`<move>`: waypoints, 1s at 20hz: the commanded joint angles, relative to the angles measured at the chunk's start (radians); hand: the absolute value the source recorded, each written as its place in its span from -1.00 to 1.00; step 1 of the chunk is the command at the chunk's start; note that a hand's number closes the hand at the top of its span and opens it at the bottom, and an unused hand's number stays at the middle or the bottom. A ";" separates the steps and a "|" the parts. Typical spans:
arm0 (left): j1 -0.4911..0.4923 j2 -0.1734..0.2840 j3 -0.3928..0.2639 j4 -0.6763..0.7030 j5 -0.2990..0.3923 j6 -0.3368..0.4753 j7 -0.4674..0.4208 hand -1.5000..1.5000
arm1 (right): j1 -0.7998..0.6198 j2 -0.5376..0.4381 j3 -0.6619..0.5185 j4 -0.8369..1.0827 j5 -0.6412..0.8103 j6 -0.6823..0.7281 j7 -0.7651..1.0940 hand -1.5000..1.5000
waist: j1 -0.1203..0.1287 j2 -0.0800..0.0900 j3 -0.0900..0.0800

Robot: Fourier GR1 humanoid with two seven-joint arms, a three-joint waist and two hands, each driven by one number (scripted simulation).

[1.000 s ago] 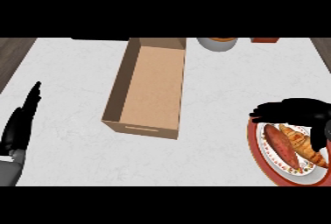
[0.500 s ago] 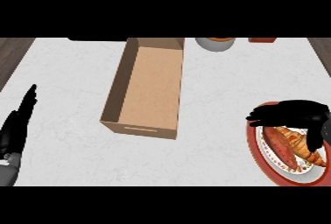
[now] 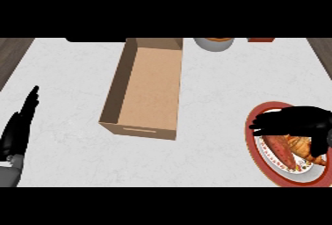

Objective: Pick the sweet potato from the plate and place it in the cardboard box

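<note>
Spreading across the whole view, the pale speckled stone counter point(image 3: 214, 88) carries everything, and the long open brown cardboard box point(image 3: 146, 90) stands on it left of centre, with nothing visible inside. Well apart from it, at the right edge, lies the round red-rimmed white plate point(image 3: 280, 172), and on it the reddish-orange oblong sweet potato point(image 3: 280, 147), beside a paler orange croissant. The black right hand point(image 3: 292, 123) hovers over the upper part of the plate with fingers spread leftward, open and holding nothing; whether it touches the sweet potato cannot be told. The black left hand point(image 3: 19, 127) rests at the left edge, fingers straight and empty. The step in hand looks like the reach to grasp: doing it well probably means lowering the hand over the middle of the sweet potato, curling round its narrow width, and keeping clear of the neighbouring food and the plate's rim.
</note>
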 commanded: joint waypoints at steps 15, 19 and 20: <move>0.012 -0.045 0.048 -0.026 -0.046 -0.018 0.023 0.00 | 0.084 0.175 -0.144 0.085 0.047 -0.182 -0.027 1.00 | 0.002 0.003 0.005; 0.019 -0.042 0.064 0.009 -0.054 -0.033 -0.008 0.00 | 0.090 0.127 -0.202 -0.027 0.011 -0.161 -0.024 1.00 | -0.016 -0.002 0.003; -0.018 -0.030 0.074 0.003 -0.032 -0.059 0.025 0.00 | 0.089 0.172 -0.222 0.028 0.000 -0.219 -0.034 1.00 | -0.010 0.002 0.004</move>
